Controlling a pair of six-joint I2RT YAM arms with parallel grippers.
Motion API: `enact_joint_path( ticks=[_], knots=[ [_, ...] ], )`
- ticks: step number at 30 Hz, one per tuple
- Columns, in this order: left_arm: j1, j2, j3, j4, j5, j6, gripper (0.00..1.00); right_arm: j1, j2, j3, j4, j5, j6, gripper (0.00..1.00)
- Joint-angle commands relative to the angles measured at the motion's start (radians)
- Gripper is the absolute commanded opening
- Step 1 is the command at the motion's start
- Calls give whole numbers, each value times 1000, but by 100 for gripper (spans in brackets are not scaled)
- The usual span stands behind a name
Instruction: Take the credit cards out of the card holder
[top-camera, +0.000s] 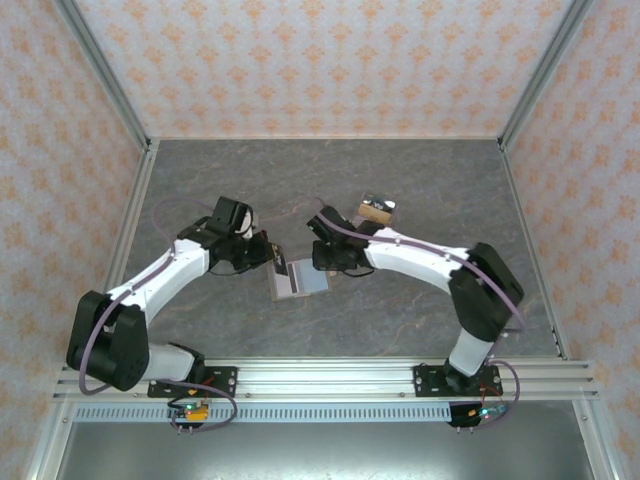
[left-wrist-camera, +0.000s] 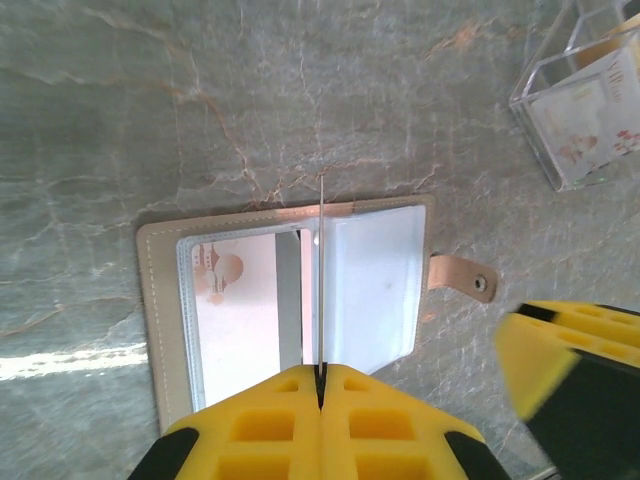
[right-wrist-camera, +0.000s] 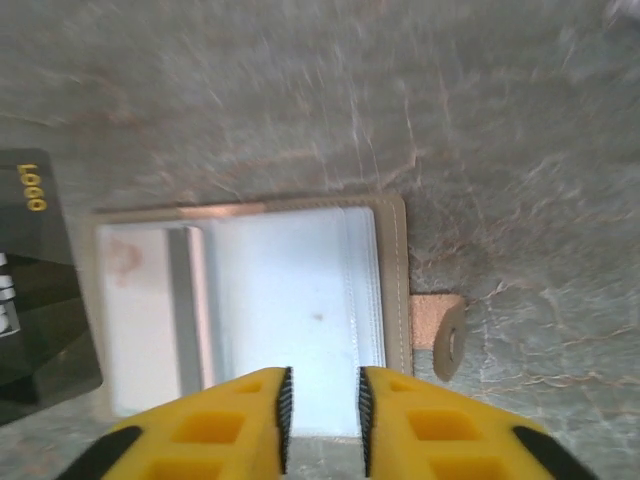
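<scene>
The card holder (top-camera: 300, 283) lies open on the table, taupe outside with clear pockets inside (left-wrist-camera: 370, 290) and a brown tab (left-wrist-camera: 462, 277). A pale card with an orange-pink picture (left-wrist-camera: 235, 300) sits in its left pocket, also visible from the right wrist (right-wrist-camera: 135, 320). My left gripper (left-wrist-camera: 321, 372) is shut on a thin card (left-wrist-camera: 321, 260), held upright and edge-on over the holder's middle. In the right wrist view a black card with gold letters (right-wrist-camera: 35, 290) stands at the left. My right gripper (right-wrist-camera: 322, 400) is slightly open over the holder's right half (right-wrist-camera: 300, 300), with nothing between its jaws.
A clear plastic box (left-wrist-camera: 590, 100) holding pale printed cards stands beyond the holder to the right, by the right arm (top-camera: 375, 210). One of the right gripper's fingers (left-wrist-camera: 565, 350) is close beside the tab. Metal frame rails (top-camera: 330, 375) border the grey marbled table.
</scene>
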Motion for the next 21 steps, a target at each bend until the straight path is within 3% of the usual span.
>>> enact_joint_path(
  ticks=[1,5,8,17,21],
  knots=[
    [6,-58,38,-78,-60,22,0,-28,-97,-54,64,-16,2,35],
    [4,-120,11,46,23,-83,0,-64,-171,-127,186,-95,6,54],
    [-3,-144,-18,164,81,-163,0,-91,-185,-140,234,-156,5,62],
    [-3,-101,-72,505,268,-322,0,-222,-199,-252,578,-512,156,70],
    [-4,-82,-77,610,320,-383,0,-255,-195,-278,685,-592,215,70]
  ],
)
